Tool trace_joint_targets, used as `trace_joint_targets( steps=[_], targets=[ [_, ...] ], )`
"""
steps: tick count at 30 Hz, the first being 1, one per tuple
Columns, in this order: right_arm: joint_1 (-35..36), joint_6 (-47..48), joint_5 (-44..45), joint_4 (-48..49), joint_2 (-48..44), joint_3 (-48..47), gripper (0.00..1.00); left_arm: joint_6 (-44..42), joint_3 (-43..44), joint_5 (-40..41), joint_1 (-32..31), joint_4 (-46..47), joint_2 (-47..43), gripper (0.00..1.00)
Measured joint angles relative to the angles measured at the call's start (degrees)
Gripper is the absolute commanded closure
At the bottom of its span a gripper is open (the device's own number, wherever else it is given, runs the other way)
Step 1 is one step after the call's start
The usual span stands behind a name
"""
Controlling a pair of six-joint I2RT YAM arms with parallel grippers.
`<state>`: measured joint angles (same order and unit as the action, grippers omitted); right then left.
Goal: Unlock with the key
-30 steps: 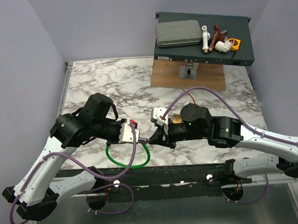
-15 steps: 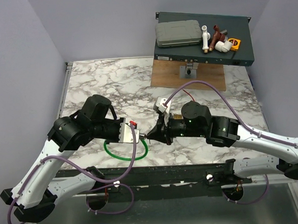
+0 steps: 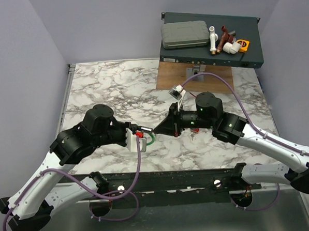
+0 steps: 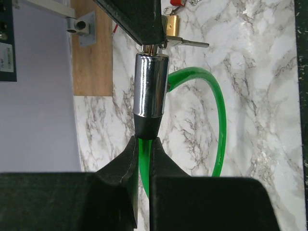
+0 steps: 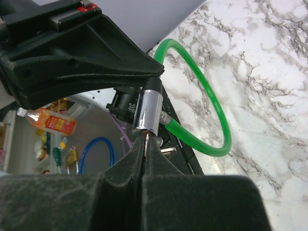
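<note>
I see little of the key (image 5: 146,136): only a metal sliver at the mouth of the chrome barrel (image 5: 148,111), pinched in the closed right gripper (image 5: 145,146). Its head is hidden. The left gripper (image 4: 143,143) clamps the green cable (image 4: 219,110).

One thick green cable loop (image 4: 219,120), one shiny chrome lock cylinder (image 4: 150,84), one small brass padlock (image 4: 172,21), one flat wooden board (image 4: 91,53).
</note>
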<state>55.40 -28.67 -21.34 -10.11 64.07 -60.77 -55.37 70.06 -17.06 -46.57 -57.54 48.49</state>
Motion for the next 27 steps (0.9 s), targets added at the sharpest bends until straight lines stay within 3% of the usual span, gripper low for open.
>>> trace_joint_targets(
  steps=[12,27],
  targets=[
    [-7.5,-13.9,-9.2,6.7,1.5,1.8,0.99,-7.2,-10.1,7.3,-2.8,15.0,-7.4,1.0],
    [-13.8,-30.3,-16.4,15.3,5.2,3.8,0.99,-24.9,-27.2,16.9,-5.7,39.2,-15.7,1.0]
  ],
)
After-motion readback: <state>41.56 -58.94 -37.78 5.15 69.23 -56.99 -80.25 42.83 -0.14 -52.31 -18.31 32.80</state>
